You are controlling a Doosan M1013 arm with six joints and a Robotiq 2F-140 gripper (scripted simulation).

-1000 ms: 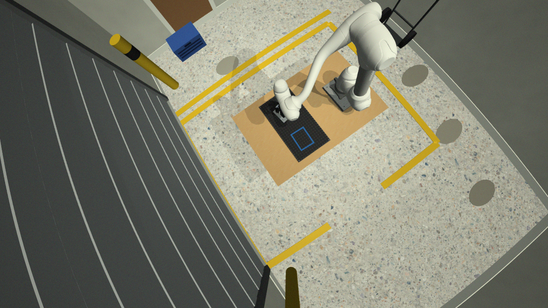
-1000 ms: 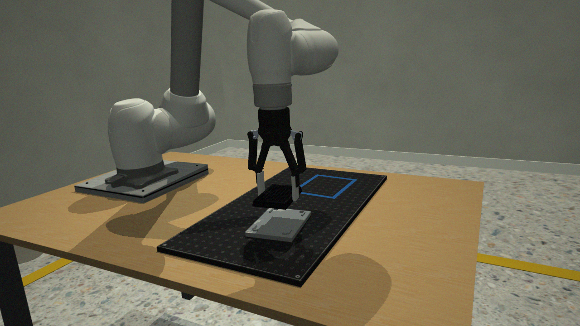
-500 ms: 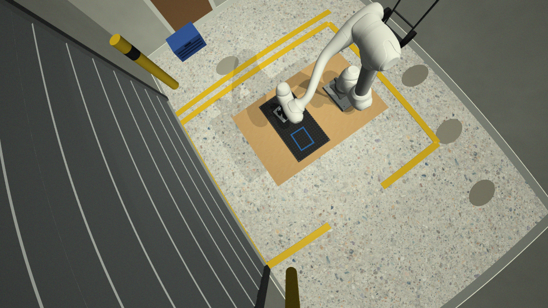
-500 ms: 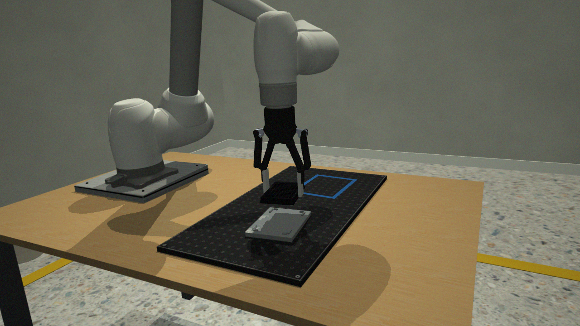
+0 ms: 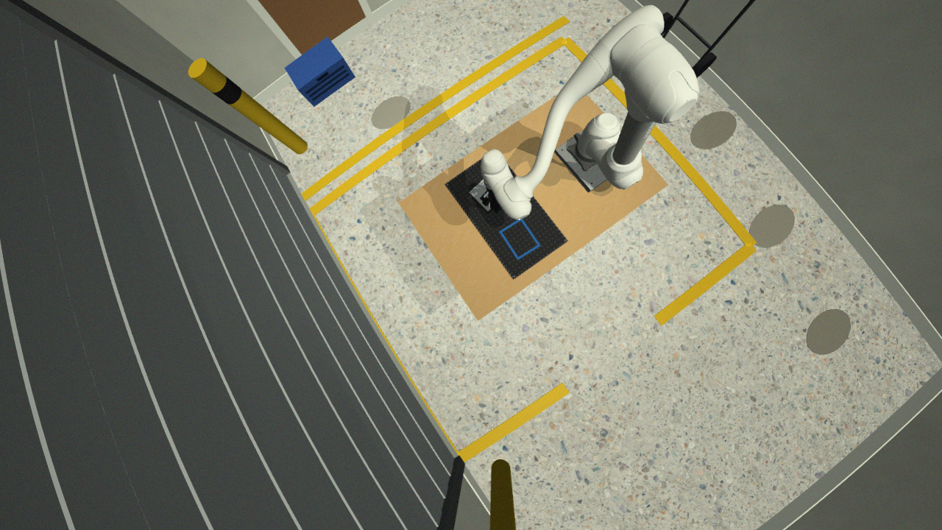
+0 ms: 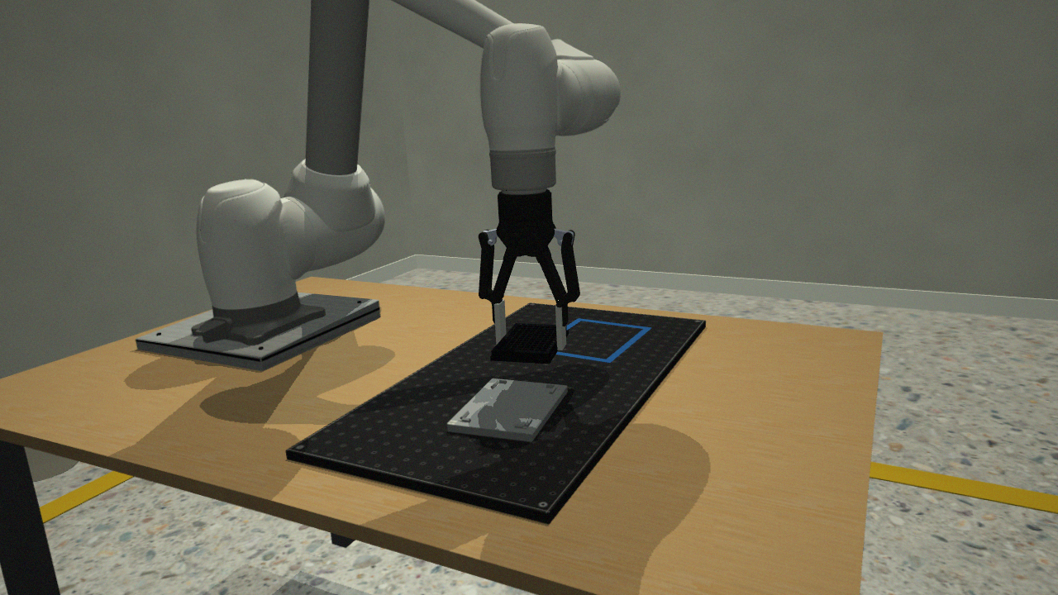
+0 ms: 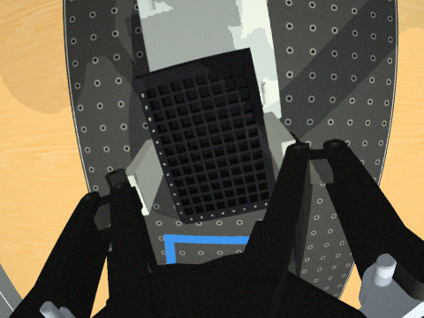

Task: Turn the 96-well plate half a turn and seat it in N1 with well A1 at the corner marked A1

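My gripper (image 6: 529,336) is shut on the black 96-well plate (image 6: 526,341) and holds it level in the air above the black deck. The plate hangs between the grey nest N1 (image 6: 508,408) and the blue taped spot B1 (image 6: 604,340), nearer to N1. In the wrist view the plate (image 7: 208,144) partly covers the empty nest (image 7: 203,24); a strip of the blue outline (image 7: 207,242) shows below the plate. The fingers grip the plate's long sides. In the top view the wrist (image 5: 505,191) hides the plate.
The black perforated deck (image 6: 510,403) lies on a wooden table (image 6: 740,459). The arm's base (image 6: 259,326) stands on a metal plate at the table's left. The nest has small raised locators at its corners.
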